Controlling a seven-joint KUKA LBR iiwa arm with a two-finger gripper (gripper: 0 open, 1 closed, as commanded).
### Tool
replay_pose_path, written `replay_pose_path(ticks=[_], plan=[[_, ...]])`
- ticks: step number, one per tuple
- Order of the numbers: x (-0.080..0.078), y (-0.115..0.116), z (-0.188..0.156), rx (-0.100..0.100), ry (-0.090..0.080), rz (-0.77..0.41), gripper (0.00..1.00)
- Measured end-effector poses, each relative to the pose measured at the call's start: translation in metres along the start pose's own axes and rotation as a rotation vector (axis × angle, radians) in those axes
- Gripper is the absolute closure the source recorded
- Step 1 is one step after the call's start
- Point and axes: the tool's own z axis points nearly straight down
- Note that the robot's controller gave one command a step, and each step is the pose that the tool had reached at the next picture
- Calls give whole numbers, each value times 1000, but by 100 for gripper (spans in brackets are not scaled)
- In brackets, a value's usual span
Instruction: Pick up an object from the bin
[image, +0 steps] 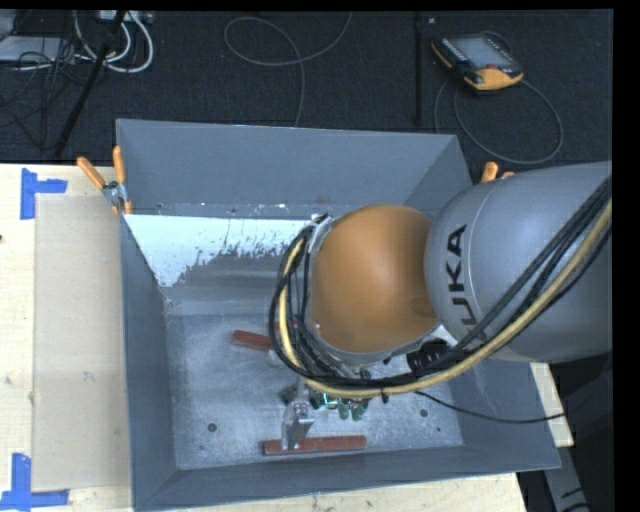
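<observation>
My gripper reaches down below the orange wrist cover, near the front of the bin floor. Its metal tip stands just over the left part of a long, flat red-brown bar that lies crosswise near the bin's front wall. I cannot see whether it touches the bar. A second, shorter red-brown piece lies further back on the floor, left of the arm and partly hidden behind the cables.
The arm, with its orange cover and looped cables, hangs over the middle and right of the bin and hides the floor beneath. Bare floor shows to the left of the gripper.
</observation>
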Motion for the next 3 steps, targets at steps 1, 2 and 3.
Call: replay_pose_path(ticks=[1,2,3], plan=[[-2,-1,-3,-1,-7,4,0],[-16,-36,49,-3,-14,-54,0],[-22,-54,110,0,-11,-177,0]])
